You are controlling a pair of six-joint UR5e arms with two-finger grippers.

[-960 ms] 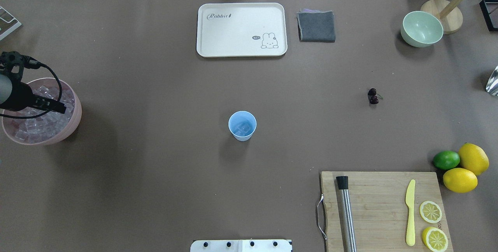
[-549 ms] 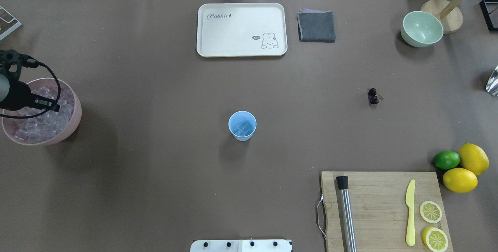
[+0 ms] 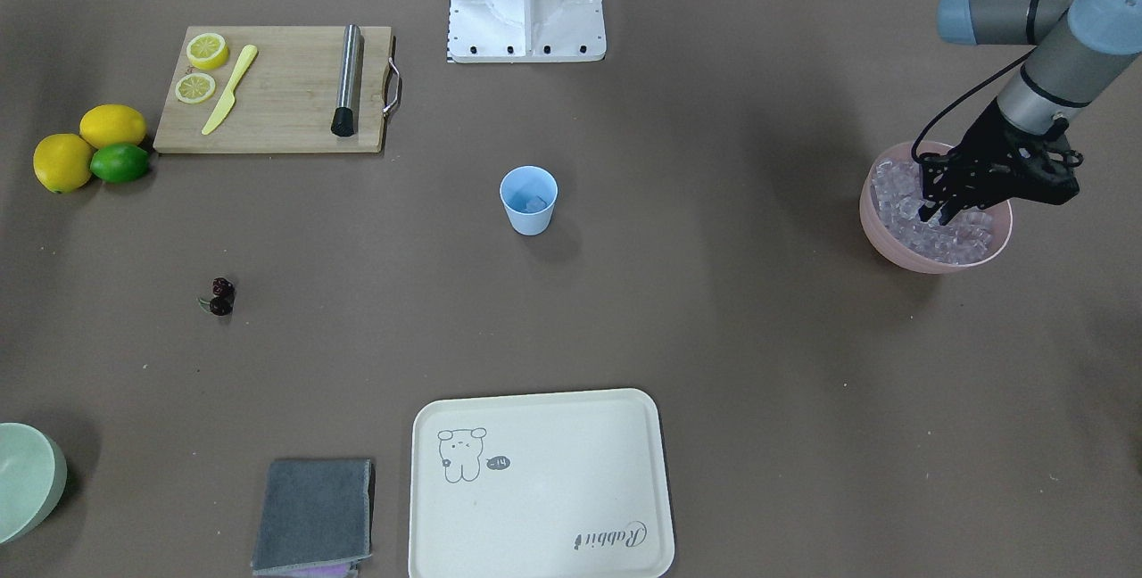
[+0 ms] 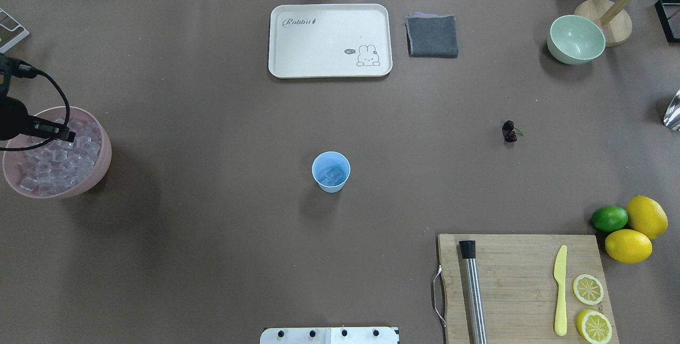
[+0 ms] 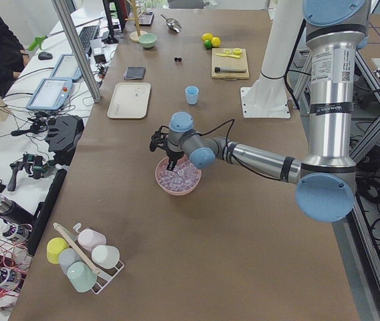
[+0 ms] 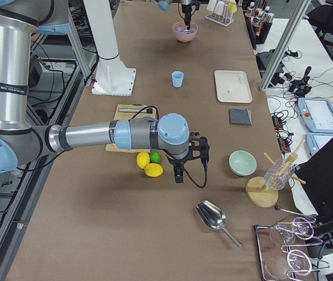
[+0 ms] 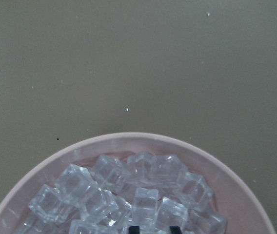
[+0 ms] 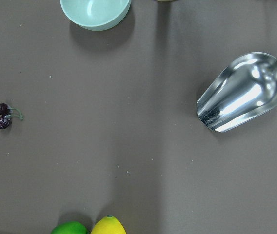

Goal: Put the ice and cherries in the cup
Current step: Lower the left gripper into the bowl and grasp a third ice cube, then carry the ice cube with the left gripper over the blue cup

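Note:
The light blue cup (image 4: 331, 171) stands mid-table with a few ice cubes (image 4: 332, 175) in it. The pink bowl (image 4: 103, 169) at the left edge is full of ice (image 4: 58, 166). My left gripper (image 4: 68, 134) points down into the bowl's far side, its tips just above the cubes (image 3: 937, 214). In the left wrist view two dark fingertips (image 7: 133, 229) stand apart at the bottom edge over the ice (image 7: 143, 195); it is nearly closed, most likely on an ice cube. The cherries (image 4: 509, 131) lie on the table to the right, also in the right wrist view (image 8: 3, 117). My right gripper (image 6: 177, 177) shows only in the exterior right view, near the lemons; I cannot tell its state.
A cream tray (image 4: 329, 41) and grey cloth (image 4: 432, 36) lie at the far side. A pale green bowl (image 4: 576, 39) is far right. A cutting board (image 4: 520, 280) with a metal rod, knife and lemon slices is near right, beside lemons and a lime (image 4: 609, 218). A metal scoop (image 8: 241, 92) lies right.
My left gripper has risen a little over the pink bowl and nearly closed, with less of the arm in the overhead view. Cup and cherries have not moved.

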